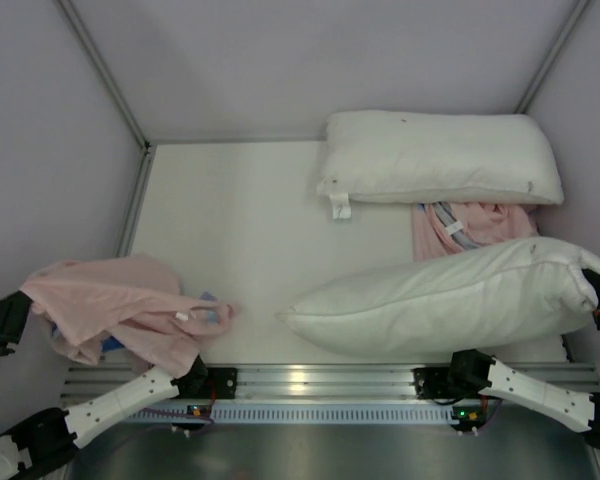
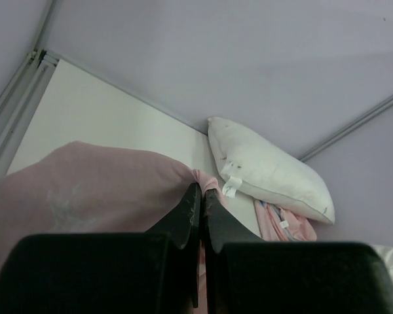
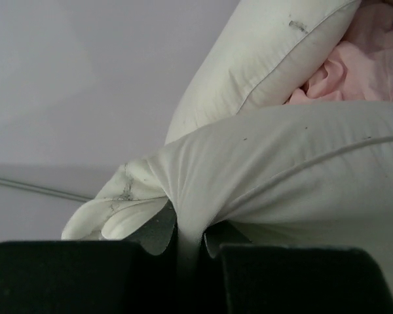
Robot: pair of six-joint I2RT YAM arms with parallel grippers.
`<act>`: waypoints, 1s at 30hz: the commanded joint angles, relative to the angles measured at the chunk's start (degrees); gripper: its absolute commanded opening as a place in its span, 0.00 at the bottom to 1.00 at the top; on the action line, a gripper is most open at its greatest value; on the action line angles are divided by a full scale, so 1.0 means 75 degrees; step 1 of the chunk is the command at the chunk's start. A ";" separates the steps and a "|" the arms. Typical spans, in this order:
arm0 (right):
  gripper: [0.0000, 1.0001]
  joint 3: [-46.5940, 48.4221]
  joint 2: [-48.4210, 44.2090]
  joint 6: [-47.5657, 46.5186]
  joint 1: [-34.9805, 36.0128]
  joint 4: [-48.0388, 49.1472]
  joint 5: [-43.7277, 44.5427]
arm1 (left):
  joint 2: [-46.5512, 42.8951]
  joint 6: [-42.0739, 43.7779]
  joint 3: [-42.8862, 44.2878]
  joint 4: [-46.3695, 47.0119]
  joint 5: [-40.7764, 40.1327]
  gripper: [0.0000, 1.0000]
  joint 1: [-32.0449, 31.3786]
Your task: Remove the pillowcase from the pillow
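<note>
The left gripper (image 2: 202,196) has its jaws pressed together, with a fold of the pillowcase (image 1: 130,305) pinched at their tips. The cloth shows its pale pink side and bunches up directly in front of and around the fingers. A little blue peeks out near its lower edge. From that gripper the case trails inward toward the middle of the table (image 1: 240,240), crumpled and empty, well apart from the pillow (image 1: 450,295).

The right gripper (image 3: 190,239) is clamped narrowly on a gathered corner of the pillow, and the white cover puckers into folds where it enters the jaws. From this gripper the plump bare pillow stretches away toward the left arm's side, its gripped end held up well above the near edge of the table, with a few tiny dark specks on its surface.

Beyond the right gripper, on the far side of the held pillow, lies a second white pillow (image 1: 440,158) with a small white tag (image 1: 340,207) at its corner. Between the two pillows sits another rumpled pink cloth (image 1: 470,228), partly tucked under the tagged one.
</note>
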 commanded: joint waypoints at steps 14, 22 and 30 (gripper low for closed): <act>0.00 -0.1305 0.0283 0.0178 0.0266 0.0331 -0.0166 | 0.1681 0.0358 -0.3366 0.1886 0.2557 0.00 -0.0330; 0.00 -0.3132 0.0353 0.0072 0.0254 0.2004 -0.1489 | 0.2467 -0.0449 -0.5991 0.3109 0.2245 0.00 -0.0365; 0.00 -0.4937 0.1136 -0.0385 0.0243 0.4525 -0.3141 | 0.3043 -0.1048 -0.7189 0.3976 0.2993 0.00 -0.0354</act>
